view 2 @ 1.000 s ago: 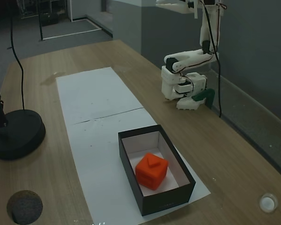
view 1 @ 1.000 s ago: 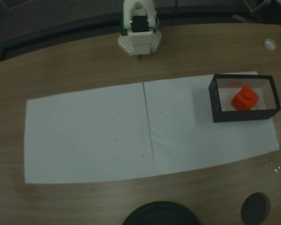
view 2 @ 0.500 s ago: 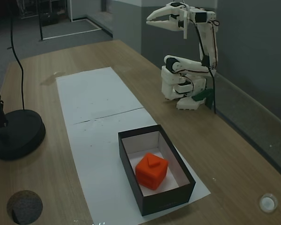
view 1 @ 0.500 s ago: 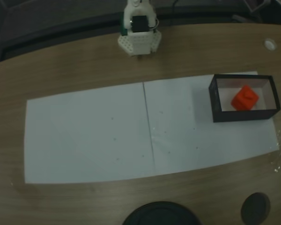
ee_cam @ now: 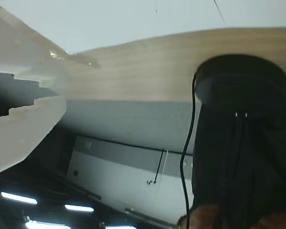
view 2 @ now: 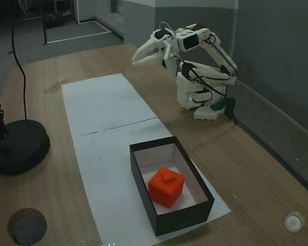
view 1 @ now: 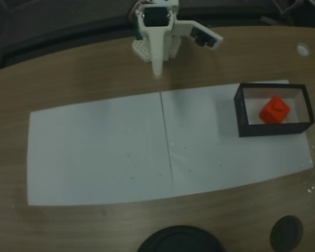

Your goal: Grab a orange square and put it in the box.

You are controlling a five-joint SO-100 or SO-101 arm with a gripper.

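The gripper (view 2: 136, 61) hangs above the wooden table (view 2: 246, 164), its fingers nearly together and holding nothing. Well away from it, toward the near end of the white paper (view 2: 100, 110), the orange square (view 2: 166, 186) sits inside the box (view 2: 182, 219), on its white floor.

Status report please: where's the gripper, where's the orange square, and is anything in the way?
Gripper shut, empty, up over the table near the arm's base. Orange square sits inside the box, apart from the gripper. Nothing between them.
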